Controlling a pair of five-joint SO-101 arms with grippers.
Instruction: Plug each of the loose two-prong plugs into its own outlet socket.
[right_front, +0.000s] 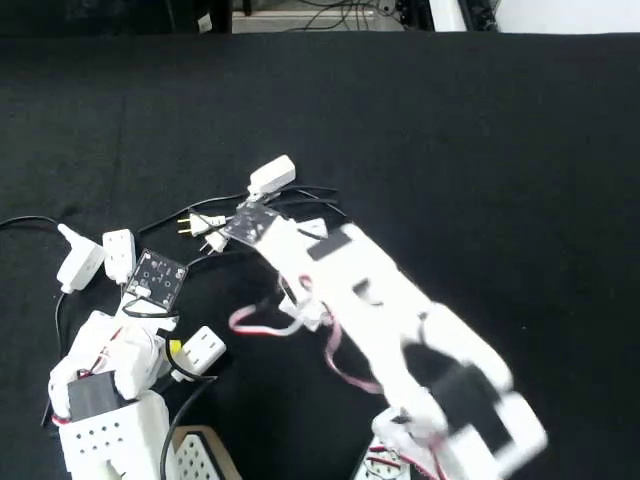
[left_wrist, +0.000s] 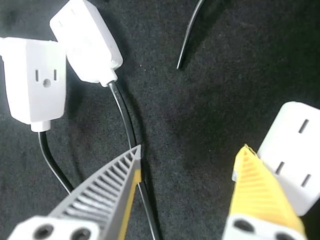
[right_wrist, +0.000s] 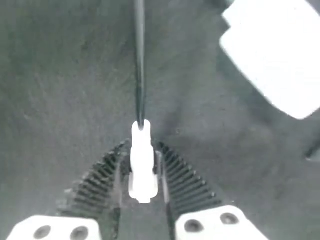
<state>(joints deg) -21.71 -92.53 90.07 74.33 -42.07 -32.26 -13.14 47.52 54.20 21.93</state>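
My right gripper (right_wrist: 142, 150) is shut on a small white plug (right_wrist: 142, 165), whose black cord (right_wrist: 139, 60) runs straight away from the fingers. In the high view this arm ends beside two loose plugs (right_front: 197, 226) with brass prongs. A white outlet socket (right_wrist: 274, 55) lies just beyond it. My left gripper (left_wrist: 191, 148) stands open over bare cloth. Ahead of it are two white sockets (left_wrist: 35, 80) (left_wrist: 86, 40) on black cords. A third socket (left_wrist: 294, 150) lies against its yellow finger (left_wrist: 256, 185).
A black cloth (right_front: 480, 150) covers the table, with wide free room at the back and right. Black cords (right_front: 30, 222) loop around the sockets at the left. Another white socket (right_front: 271, 176) lies behind the right arm's tip. A perforated board (right_front: 195, 455) sits at the front edge.
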